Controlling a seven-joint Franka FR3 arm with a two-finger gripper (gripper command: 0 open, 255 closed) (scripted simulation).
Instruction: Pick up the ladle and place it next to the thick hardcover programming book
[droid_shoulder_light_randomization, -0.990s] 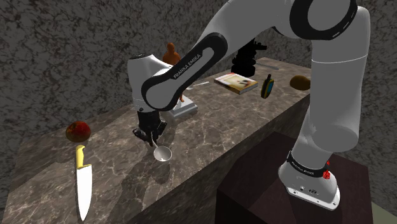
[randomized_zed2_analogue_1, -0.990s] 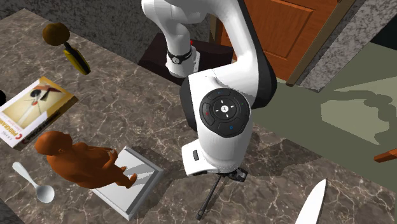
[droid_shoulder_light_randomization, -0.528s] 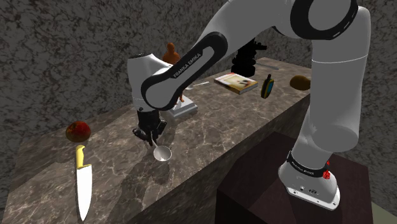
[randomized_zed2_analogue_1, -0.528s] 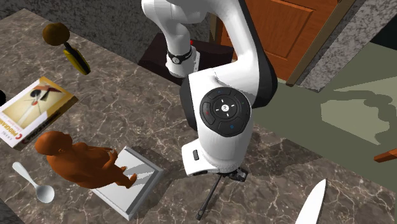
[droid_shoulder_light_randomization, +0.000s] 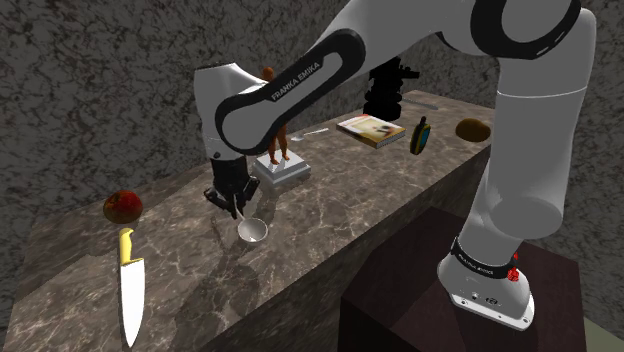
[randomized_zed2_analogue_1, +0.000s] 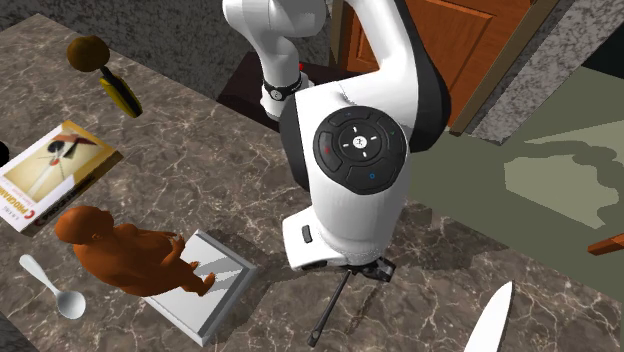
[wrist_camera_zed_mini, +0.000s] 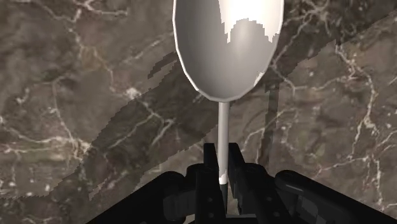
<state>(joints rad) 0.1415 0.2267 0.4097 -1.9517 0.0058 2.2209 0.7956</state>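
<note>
Claw (wrist_camera_zed_mini: 221, 167) pinching ladle (wrist_camera_zed_mini: 224, 51) handle in wrist view, book (droid_shoulder_light_randomization: 372, 128) far along counter (droid_shoulder_light_randomization: 340, 190) in shoulder view

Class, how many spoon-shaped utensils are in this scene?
2: the ladle clasped in the claw, and a white spoon lying beside the orange figurine. Others may be hidden behind the arm.

Counter (droid_shoulder_light_randomization: 330, 215): dark brown marble, pale veins. Wall (droid_shoulder_light_randomization: 100, 80) behind counter: rough grey stone. Door (randomized_zed2_analogue_1: 450, 50) beyond counter: orange-brown wood, panelled. Floor (randomized_zed2_analogue_1: 470, 170) beside counter: dull green, with one paler patch (randomized_zed2_analogue_1: 555, 185). Light directional, with sharp shadows.
</note>
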